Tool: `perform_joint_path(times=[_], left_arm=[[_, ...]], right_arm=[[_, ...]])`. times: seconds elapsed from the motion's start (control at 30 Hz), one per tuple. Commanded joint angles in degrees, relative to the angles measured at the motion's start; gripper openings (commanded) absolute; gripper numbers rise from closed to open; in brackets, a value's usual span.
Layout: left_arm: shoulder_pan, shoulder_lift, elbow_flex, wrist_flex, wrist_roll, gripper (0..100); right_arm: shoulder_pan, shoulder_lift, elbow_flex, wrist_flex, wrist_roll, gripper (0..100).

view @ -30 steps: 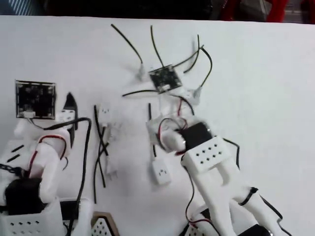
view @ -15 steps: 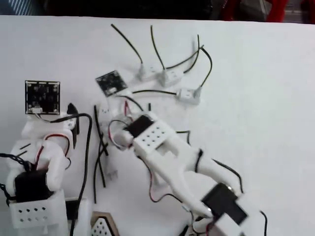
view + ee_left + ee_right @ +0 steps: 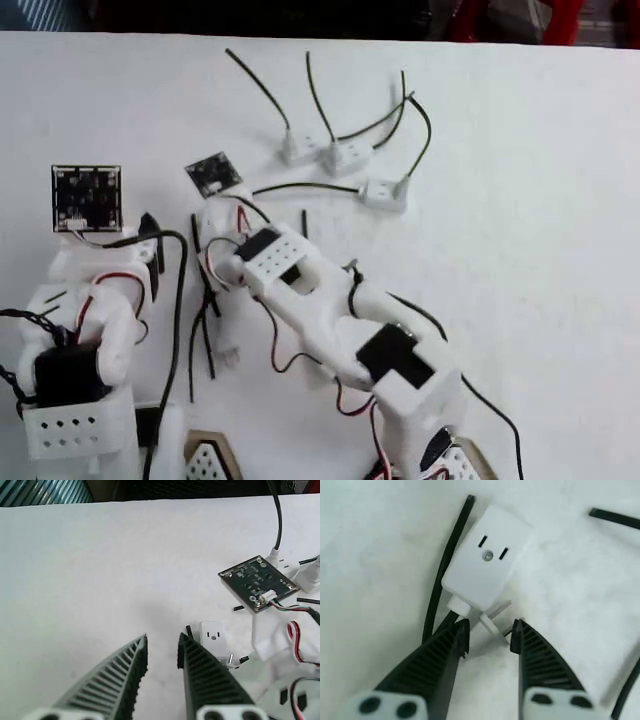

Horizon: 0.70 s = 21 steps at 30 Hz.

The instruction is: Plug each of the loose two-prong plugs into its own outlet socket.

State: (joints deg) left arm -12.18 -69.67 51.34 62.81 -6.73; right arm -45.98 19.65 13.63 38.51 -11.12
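Currently, the right gripper (image 3: pixel 489 630) sits over the outlet socket (image 3: pixel 487 555), having swung across within the last second from the wired sockets (image 3: pixel 345 155) at one o'clock of it. Its fingers stand narrowly parted, the two-prong plug (image 3: pixel 492 620) lying between the tips, touching the socket's base, not clamped. Judgement: pickup is imminent; insertion has not begun. The left gripper (image 3: pixel 162 647), little shifted, waits at nine o'clock of that socket, fingers slightly apart and empty. Clearance: black cords (image 3: pixel 205 300) crowd six o'clock; the table (image 3: pixel 540 250) lies bare toward twelve o'clock, its far edge well away.
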Motion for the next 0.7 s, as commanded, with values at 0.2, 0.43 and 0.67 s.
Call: perform_joint_path(times=[0.2, 0.43, 0.67], left_arm=[[-0.57, -0.66, -0.18, -1.23, 0.53, 12], [-0.57, -0.66, 1.32, -2.37, 0.53, 12], [-0.57, -0.66, 1.32, -2.64, 0.53, 12]], right_arm=[[1.54, 2.33, -1.58, 0.84, 4.75, 3.2], [8.66, -3.82, -1.67, 8.84, 5.36, 1.7], [12.09, -13.14, -1.32, 17.71, 5.63, 1.7]])
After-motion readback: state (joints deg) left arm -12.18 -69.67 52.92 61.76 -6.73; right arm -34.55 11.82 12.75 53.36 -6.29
